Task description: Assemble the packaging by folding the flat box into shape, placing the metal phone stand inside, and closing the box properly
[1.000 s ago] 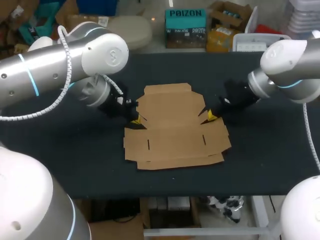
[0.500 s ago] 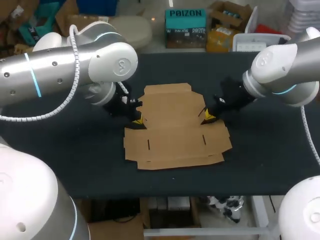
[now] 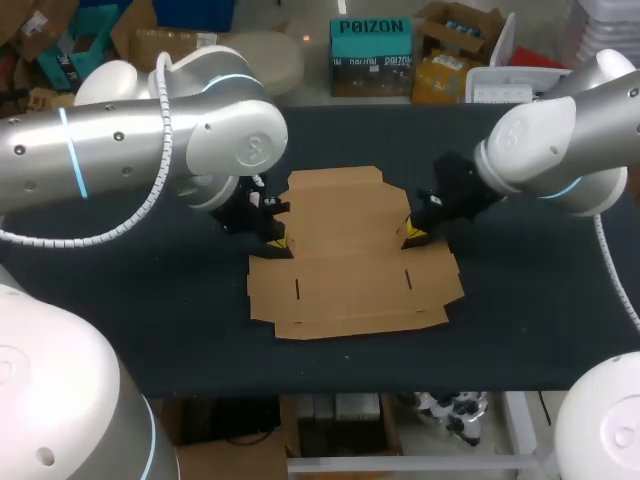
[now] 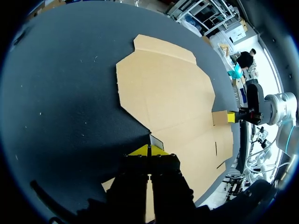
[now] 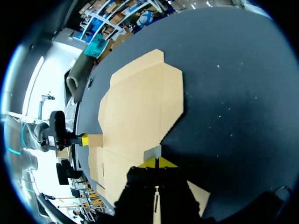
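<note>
Head view: left tool [image 3: 281, 243] and right tool [image 3: 412, 235] edged inward, each clenched on a side tab of the flat brown cardboard box [image 3: 345, 270], so folding looks underway.

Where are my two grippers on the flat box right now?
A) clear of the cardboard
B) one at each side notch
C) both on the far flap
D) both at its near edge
B: the left gripper sits at the left notch of the flat box, the right gripper at its right notch, across from each other.
</note>
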{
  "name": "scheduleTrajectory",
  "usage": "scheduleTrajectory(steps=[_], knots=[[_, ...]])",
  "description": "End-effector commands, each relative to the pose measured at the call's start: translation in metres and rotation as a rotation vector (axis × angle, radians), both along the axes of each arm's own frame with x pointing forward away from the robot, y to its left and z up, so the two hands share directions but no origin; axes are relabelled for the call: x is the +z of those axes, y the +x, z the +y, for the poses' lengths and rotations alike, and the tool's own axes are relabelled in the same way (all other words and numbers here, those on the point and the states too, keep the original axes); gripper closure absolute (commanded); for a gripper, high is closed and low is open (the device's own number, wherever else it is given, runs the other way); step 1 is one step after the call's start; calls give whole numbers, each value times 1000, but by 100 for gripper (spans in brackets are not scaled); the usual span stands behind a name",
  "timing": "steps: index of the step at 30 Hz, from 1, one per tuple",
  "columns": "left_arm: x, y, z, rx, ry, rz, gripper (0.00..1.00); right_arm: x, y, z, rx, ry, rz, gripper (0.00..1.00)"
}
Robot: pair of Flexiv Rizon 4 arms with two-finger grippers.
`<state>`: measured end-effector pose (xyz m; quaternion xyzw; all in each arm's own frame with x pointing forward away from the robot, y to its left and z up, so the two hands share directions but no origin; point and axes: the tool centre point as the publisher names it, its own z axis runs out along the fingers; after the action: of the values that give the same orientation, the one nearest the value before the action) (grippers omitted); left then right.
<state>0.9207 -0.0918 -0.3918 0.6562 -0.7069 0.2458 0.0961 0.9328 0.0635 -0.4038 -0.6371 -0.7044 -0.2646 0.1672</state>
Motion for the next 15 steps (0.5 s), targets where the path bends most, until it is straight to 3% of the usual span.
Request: scheduleTrajectory(steps=[1,15], knots=[[3,-9,-8,16,30,-29,100,3,-4,4,-10,-24,-9,100],[2,-8,-18,1,41,-36,100,1,-5,13,-11,-53,-14,100]])
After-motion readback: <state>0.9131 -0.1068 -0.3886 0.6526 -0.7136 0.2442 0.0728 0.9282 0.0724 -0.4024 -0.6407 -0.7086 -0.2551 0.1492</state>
